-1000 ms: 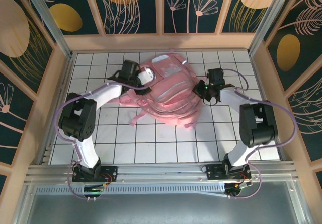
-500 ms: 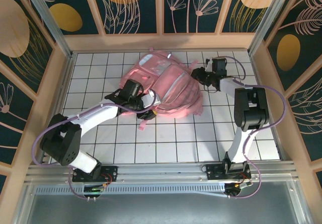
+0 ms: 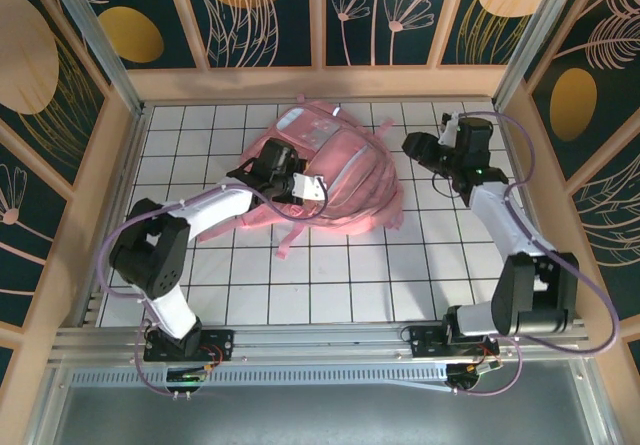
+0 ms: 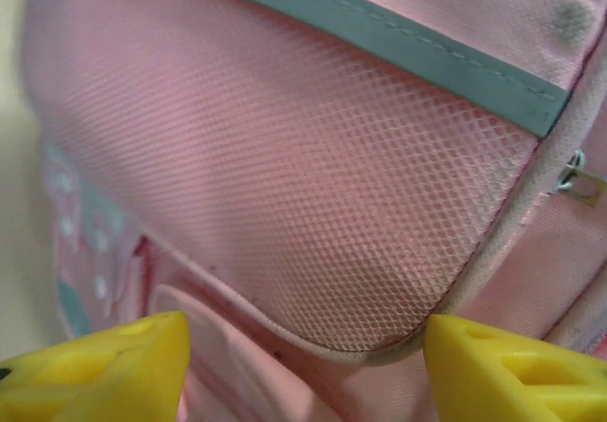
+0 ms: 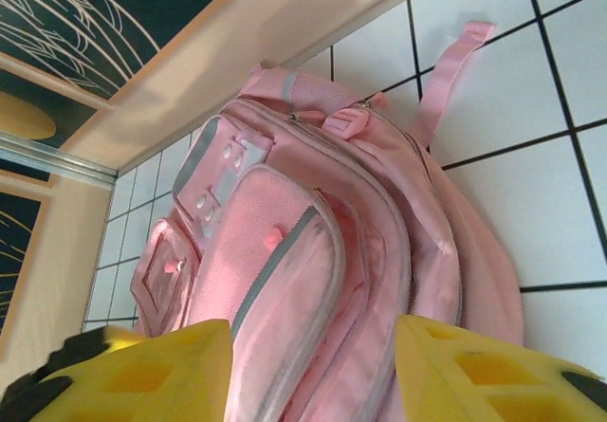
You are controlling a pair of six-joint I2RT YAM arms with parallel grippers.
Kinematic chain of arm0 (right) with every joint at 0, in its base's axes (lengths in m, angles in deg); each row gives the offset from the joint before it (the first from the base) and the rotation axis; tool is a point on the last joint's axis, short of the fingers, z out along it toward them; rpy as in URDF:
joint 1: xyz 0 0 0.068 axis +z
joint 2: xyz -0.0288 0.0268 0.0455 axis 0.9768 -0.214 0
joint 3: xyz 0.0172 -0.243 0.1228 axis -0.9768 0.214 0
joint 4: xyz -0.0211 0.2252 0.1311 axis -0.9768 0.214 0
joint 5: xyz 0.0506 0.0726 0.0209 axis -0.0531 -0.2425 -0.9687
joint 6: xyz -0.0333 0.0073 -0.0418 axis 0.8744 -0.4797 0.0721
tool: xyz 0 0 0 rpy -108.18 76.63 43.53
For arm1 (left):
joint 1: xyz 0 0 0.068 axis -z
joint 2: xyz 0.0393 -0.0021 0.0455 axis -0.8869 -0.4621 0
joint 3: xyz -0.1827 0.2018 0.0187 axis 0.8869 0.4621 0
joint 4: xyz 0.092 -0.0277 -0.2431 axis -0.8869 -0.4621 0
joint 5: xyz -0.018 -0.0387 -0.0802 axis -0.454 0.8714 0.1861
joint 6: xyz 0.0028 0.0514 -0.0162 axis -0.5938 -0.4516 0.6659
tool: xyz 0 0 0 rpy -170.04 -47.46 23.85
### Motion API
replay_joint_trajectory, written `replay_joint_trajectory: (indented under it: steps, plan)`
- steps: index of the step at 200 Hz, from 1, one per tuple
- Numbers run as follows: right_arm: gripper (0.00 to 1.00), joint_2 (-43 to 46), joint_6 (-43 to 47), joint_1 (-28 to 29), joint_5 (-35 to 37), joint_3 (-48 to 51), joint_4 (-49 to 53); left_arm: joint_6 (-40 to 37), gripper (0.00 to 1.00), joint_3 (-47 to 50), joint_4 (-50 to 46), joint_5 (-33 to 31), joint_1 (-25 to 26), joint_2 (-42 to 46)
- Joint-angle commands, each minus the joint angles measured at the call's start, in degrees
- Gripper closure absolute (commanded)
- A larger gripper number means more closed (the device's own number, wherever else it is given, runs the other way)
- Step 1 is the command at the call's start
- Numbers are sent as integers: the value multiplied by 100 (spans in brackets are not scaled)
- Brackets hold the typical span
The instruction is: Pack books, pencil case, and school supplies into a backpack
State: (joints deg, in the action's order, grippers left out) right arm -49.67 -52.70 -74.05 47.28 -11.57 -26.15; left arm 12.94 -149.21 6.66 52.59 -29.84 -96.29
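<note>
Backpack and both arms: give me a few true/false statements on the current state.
1. The backpack lies on the tiled table. True.
2. It sits at the table's near edge. False: it lies toward the far side.
3. The left gripper is over the backpack. True.
4. The right fingers clamp a strap. False: they stand apart with nothing between them, to the right of the backpack.
5. A mesh pocket faces the left wrist camera. True.
</note>
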Motion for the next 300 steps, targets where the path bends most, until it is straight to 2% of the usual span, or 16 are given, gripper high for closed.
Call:
replay_joint_trajectory:
  steps: [1, 43, 95, 123, 152, 191, 212, 227, 255, 269, 300]
  plan:
    - [50, 284, 341, -49, 227, 132, 576, -691, 34, -224, 129, 94, -13, -123]
    - [49, 427, 460, -90, 141, 103, 652, -792, 34, -317, -15, 63, 13, -414]
    - [49, 430, 475, -84, -87, 214, 584, -914, 27, -25, -787, 476, -13, 57]
    - [49, 426, 483, -82, -151, 265, 566, -798, 28, -20, -616, 615, -39, 33]
    - [49, 452, 492, -68, -133, 270, 600, -423, 34, -287, -351, 583, -31, -267]
    - [49, 599, 358, -22, -98, 426, 437, -515, 39, -229, 373, 203, 64, -617]
    - [49, 713, 168, 59, -98, 596, 224, -709, 49, -115, 714, -90, 136, -796]
    - [50, 774, 66, 188, -63, 697, 221, -645, 62, -153, 805, -217, 179, -899]
    - [50, 883, -92, 676, 195, 1044, 393, -423, 89, -477, 190, 295, 176, -827]
    - [49, 907, -211, 901, 83, 1266, 452, -244, 99, -603, -13, 501, 177, -718]
    - [49, 1013, -275, 1449, -55, 1427, 599, 654, 100, -958, -454, 1047, 174, -358]
